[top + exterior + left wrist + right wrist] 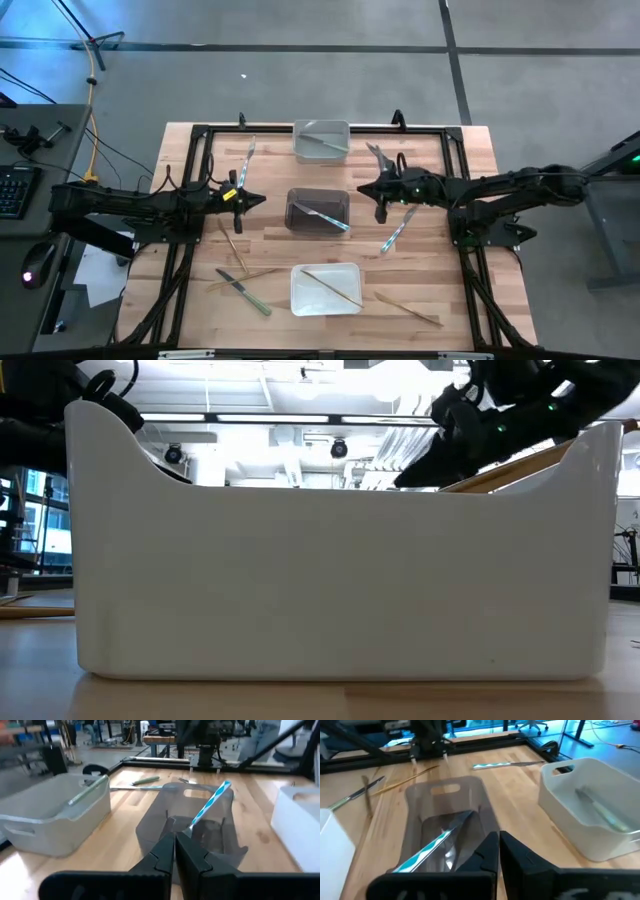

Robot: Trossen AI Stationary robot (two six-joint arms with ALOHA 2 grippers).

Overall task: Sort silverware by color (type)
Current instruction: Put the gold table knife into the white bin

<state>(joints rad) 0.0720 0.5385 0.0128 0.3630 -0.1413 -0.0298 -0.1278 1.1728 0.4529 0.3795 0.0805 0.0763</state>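
Note:
Three bins stand in a row down the middle of the table. The far pale grey bin (322, 152) holds an olive utensil (600, 811). The middle dark clear bin (296, 194) holds a blue-silver utensil (210, 804), which leans on the bin's wall. The near white bin (300, 300) holds a tan utensil (332, 286). Loose blue-silver utensils (247, 160) (398, 231), tan ones (232, 243) (408, 308) and an olive knife (246, 293) lie on the wood. My left gripper (260, 200), shut and empty, hovers left of the dark bin. My right gripper (363, 188), also shut and empty, hovers right of it.
A black frame (190, 135) runs round the table's edges. Olive-grey utensils (379, 155) lie far right of the grey bin, by my right arm. In the low view the white bin (340, 580) blocks nearly everything. Wood strewn with loose utensils lies between the bins and the side rails.

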